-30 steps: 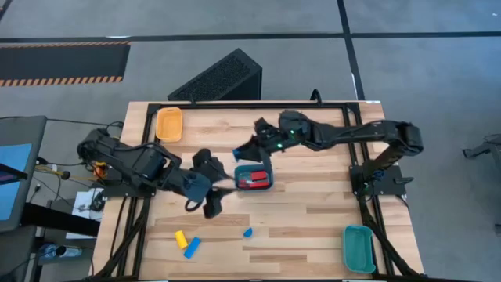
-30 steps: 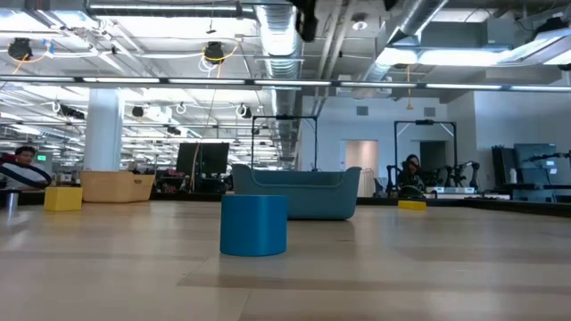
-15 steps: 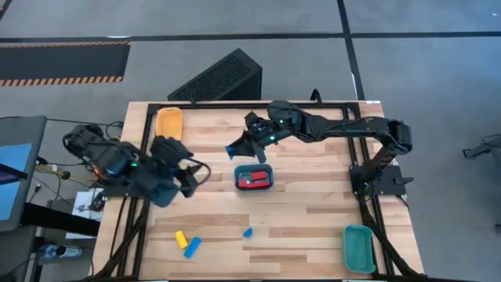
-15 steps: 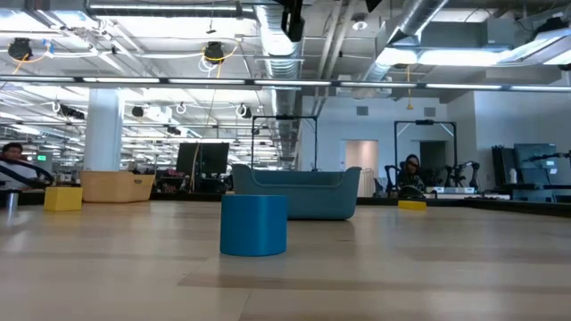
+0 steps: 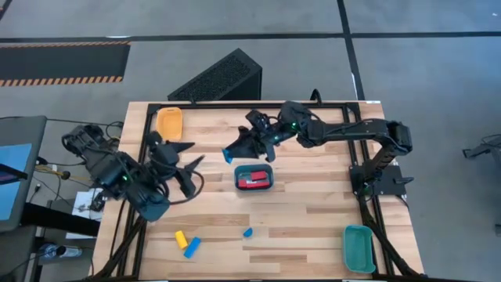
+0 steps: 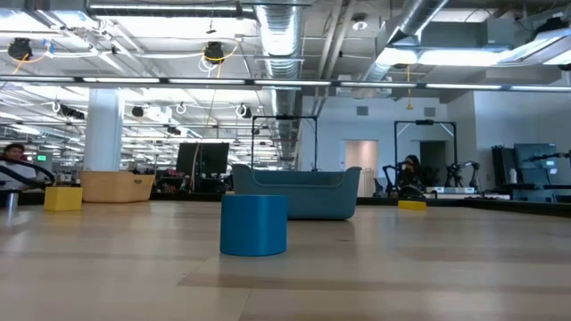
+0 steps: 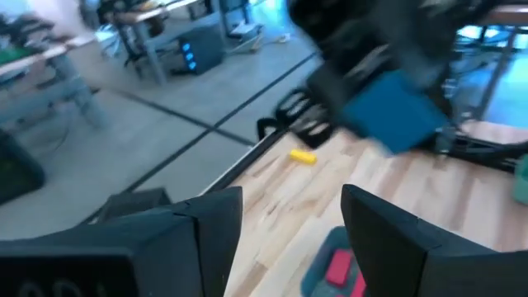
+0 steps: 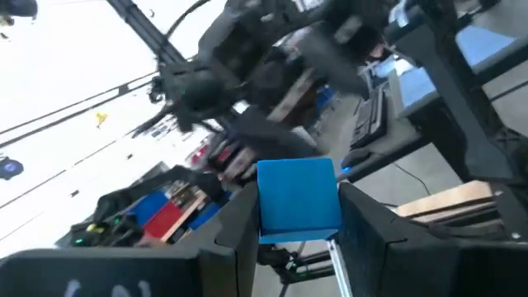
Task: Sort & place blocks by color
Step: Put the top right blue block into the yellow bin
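Observation:
My right gripper [image 5: 235,150] is shut on a blue block [image 5: 228,155] and hangs over the table's middle, just beyond the teal tray [image 5: 254,186], which holds red blocks [image 5: 252,178]. My left gripper [image 5: 192,160] stands open and holds nothing, left of that tray; its wrist view looks toward the blue block [image 7: 392,111]. A yellow block [image 5: 181,237], a blue bar [image 5: 192,247] and a small blue block [image 5: 247,233] lie on the table near its front edge. The small blue block [image 6: 254,225] stands upright in the low view. Another yellow block [image 7: 303,156] lies at the far side. My right gripper pinches the blue block by two opposite sides [image 8: 268,216] between its two fingers. The fingers come roughly level from the table's right, pointing toward its left. The block is lifted clear of the table and sticks out past the fingertips.
A yellow-orange tray [image 5: 168,124] sits at the far left corner and a second teal tray [image 5: 358,248] at the near right corner. A black slatted box [image 5: 219,78] lies beyond the far edge. Bare wood stretches between the middle tray and the near right tray.
My left gripper has drawn back from the middle teal tray toward the table's left edge, tipping up, and stays open. My right gripper has risen with the blue block, leaving the top of the low view, and has tipped upward.

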